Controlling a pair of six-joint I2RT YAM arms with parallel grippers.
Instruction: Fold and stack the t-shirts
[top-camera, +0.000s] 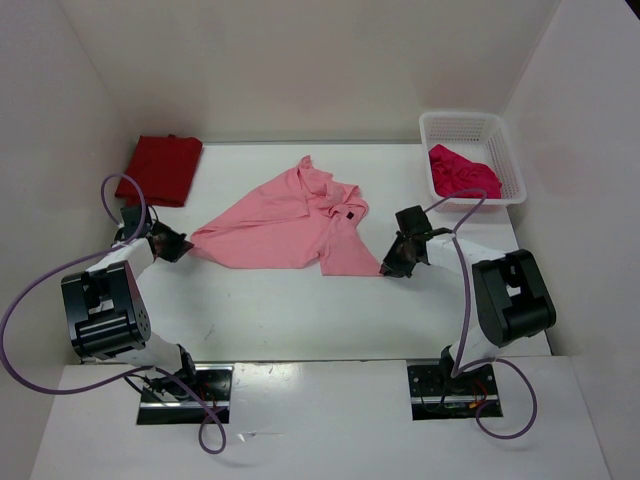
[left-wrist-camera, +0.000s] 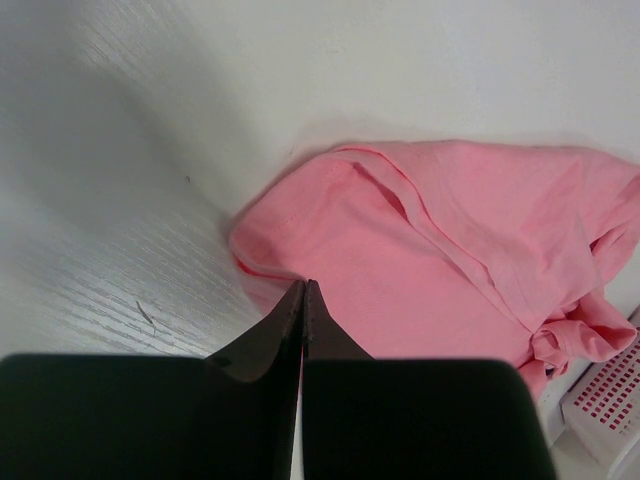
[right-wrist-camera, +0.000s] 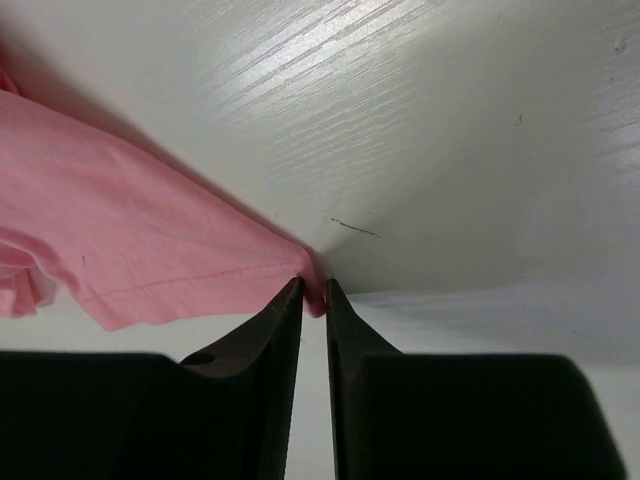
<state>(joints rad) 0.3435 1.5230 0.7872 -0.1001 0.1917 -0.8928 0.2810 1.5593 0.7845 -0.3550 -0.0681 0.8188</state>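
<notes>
The bench (top-camera: 300, 320) is white and carries the light pink t-shirt (top-camera: 290, 225), which lies spread and rumpled at its middle, the near hem running almost straight and the far part bunched into folds.

At the shirt's near left corner the left fingers (top-camera: 183, 243) are pressed together on the edge of the cloth; the left wrist view shows the tips meeting right on the pink hem. At the shirt's near right corner the right fingers (top-camera: 390, 266) stand nearly together, a nip of pink cloth caught between their tips.

Beyond the shirt to its left, well apart from it, the dark red t-shirt (top-camera: 160, 170) lies folded flat. Beyond the shirt to its right sits a white mesh basket (top-camera: 500, 140) holding the crimson-pink t-shirt (top-camera: 462, 172), crumpled, all of it inside the basket.
</notes>
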